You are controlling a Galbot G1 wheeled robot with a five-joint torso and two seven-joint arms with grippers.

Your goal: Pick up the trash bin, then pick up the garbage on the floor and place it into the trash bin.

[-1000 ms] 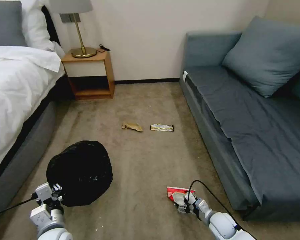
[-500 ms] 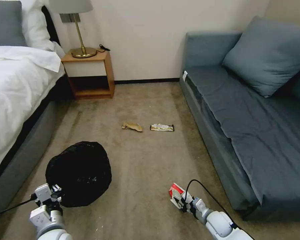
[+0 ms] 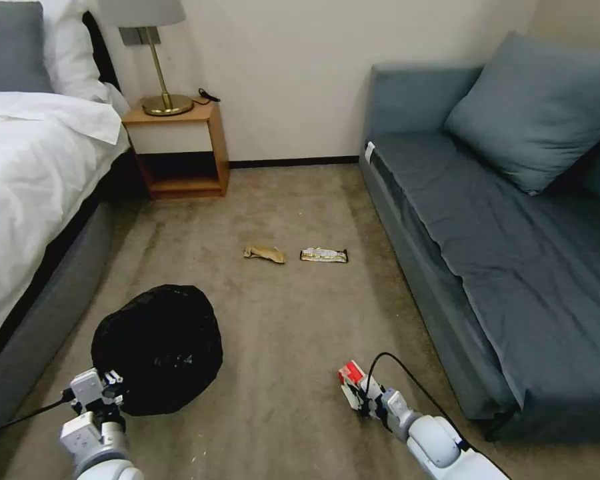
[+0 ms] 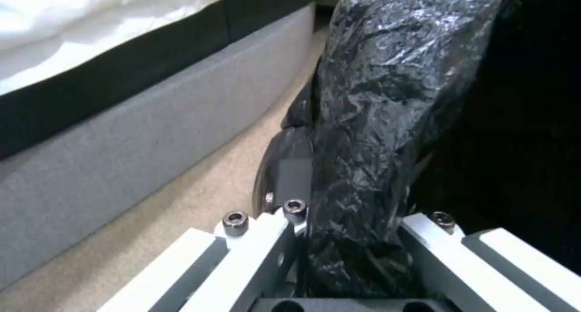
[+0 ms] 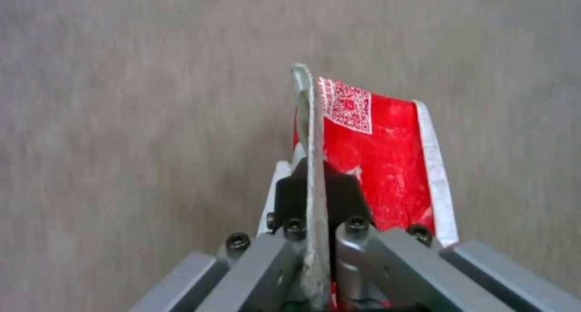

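The bin [image 3: 157, 347], pinched at its bag rim by the left gripper [image 3: 107, 387], hangs beside the bed. The right gripper [image 3: 359, 393], clamped on the packet [image 3: 351, 375], has apparently lifted it clear of the carpet.

Even, soft indoor light; faint shadows. Glare on black bag [image 4: 387, 98]. Wrist views blurry, carpet [image 5: 121, 121] smeared.

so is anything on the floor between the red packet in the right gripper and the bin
Nothing visible. The right gripper is shut on the red-and-white packet, and only bare carpet lies between it and the trash bin, which the left gripper holds by its rim. The two other wrappers lie farther off.
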